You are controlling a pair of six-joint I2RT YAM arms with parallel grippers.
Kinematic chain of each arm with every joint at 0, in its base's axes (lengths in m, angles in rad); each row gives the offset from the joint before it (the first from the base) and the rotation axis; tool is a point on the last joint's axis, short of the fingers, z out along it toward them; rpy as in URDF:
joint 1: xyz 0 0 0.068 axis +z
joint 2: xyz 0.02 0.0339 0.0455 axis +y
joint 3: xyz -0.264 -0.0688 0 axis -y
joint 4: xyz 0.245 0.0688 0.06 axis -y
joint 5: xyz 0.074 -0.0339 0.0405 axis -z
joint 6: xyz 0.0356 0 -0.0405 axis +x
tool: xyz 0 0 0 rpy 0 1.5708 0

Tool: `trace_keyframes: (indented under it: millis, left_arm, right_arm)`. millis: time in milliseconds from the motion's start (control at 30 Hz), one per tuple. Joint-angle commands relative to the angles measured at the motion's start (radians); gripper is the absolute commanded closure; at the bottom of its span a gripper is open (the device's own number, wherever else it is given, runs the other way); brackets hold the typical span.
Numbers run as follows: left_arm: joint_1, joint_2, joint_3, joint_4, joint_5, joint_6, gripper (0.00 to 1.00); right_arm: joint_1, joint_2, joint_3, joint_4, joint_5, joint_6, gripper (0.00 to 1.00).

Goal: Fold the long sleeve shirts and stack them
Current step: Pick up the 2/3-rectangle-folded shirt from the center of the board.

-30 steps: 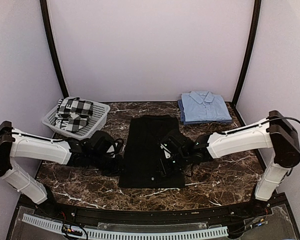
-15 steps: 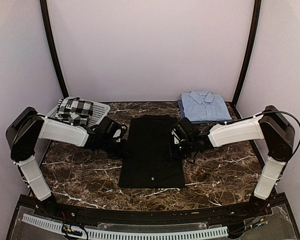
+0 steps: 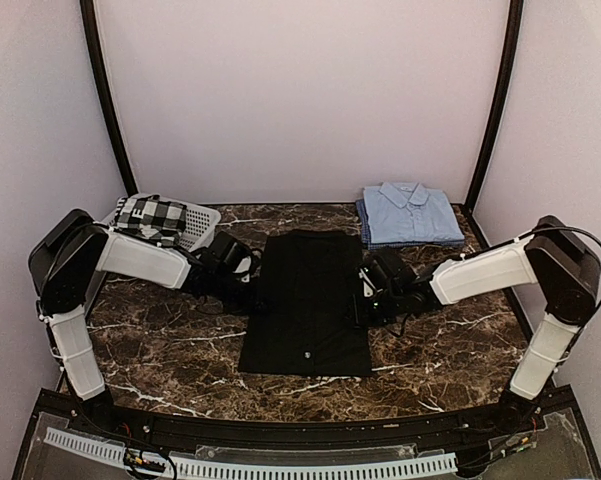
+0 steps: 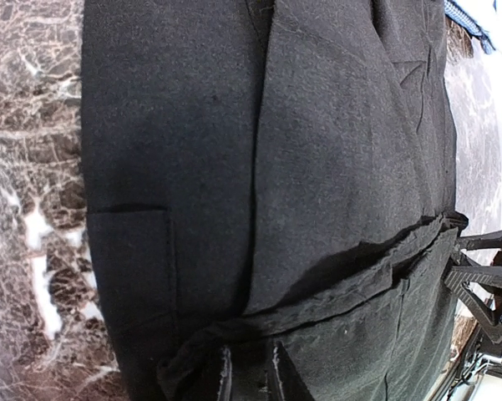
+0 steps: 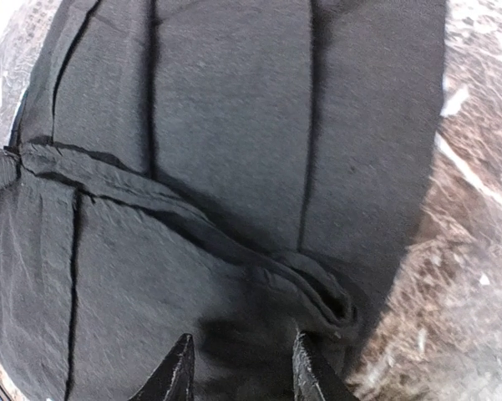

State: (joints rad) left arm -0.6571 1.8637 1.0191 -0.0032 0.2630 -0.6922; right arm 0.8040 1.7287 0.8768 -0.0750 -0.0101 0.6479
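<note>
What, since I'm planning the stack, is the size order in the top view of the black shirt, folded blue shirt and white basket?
1. black shirt, clearly largest.
2. folded blue shirt and white basket: alike, basket partly hidden, so unranked.

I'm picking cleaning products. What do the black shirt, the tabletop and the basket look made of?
Black shirt: matte woven cloth, probably cotton; it creases softly. Tabletop: smooth brown stone look with white veins, marble or a printed laminate. Basket: white plastic, judging by its moulded lattice wall.
</note>
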Motion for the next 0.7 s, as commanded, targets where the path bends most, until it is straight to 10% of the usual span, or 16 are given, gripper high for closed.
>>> trace_keyframes:
  millis: [0,667]
  left_arm:
    - [0.018,-0.019,0.024,-0.067,-0.048,0.024,0.84]
    - [-0.013,-0.409,-0.250,-0.144,0.169,-0.032,0.73]
  right_arm:
    - [-0.009,-0.063,-0.022,-0.092,0.025,-0.016,0.62]
    - [0.224,-0.371,-0.210,-0.204,-0.060,0.217,0.65]
